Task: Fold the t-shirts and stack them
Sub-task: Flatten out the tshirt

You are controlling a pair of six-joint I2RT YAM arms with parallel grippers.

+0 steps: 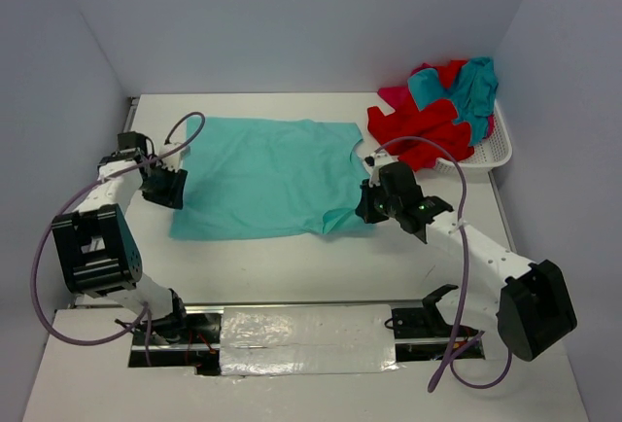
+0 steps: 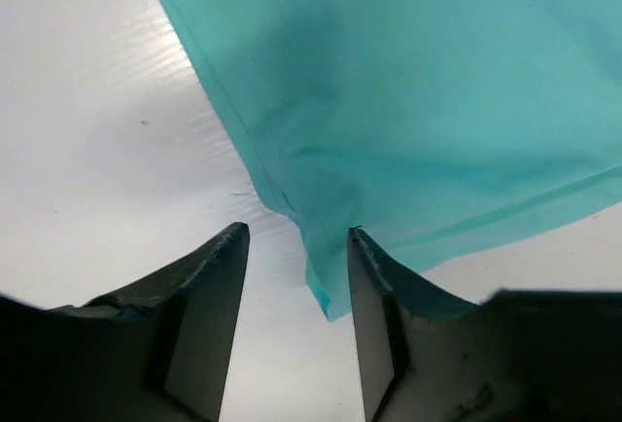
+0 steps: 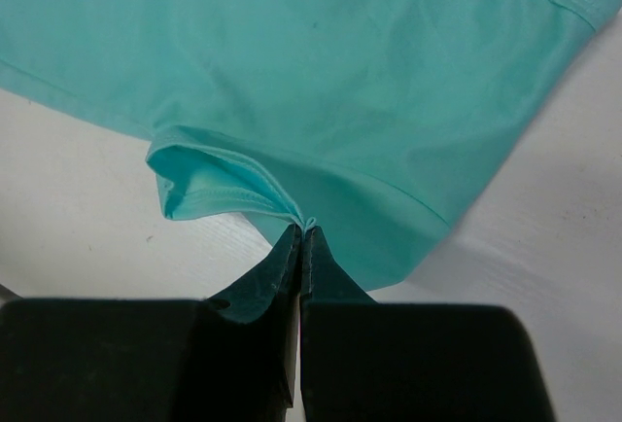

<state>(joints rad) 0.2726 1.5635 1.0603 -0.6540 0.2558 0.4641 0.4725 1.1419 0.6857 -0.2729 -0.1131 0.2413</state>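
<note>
Both arms bent low over the counter (image 1: 292,266), I pinch my right jaws shut on a fold of the teal t-shirt (image 1: 267,174) spread between my jaws, my left jaws parted astride its corner, and only the top view shows red and teal shirts (image 1: 437,125) heaped beyond my right jaws.

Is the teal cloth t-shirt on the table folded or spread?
Spread. The teal cloth t-shirt lies open and flat; only the edge pinched by the right gripper curls.

One teal t-shirt (image 1: 262,177) spread flat, one white basket (image 1: 491,155), one tangled heap of red and teal shirts (image 1: 432,123) too bunched to count singly, and two arms (image 1: 97,237) (image 1: 478,244)
</note>
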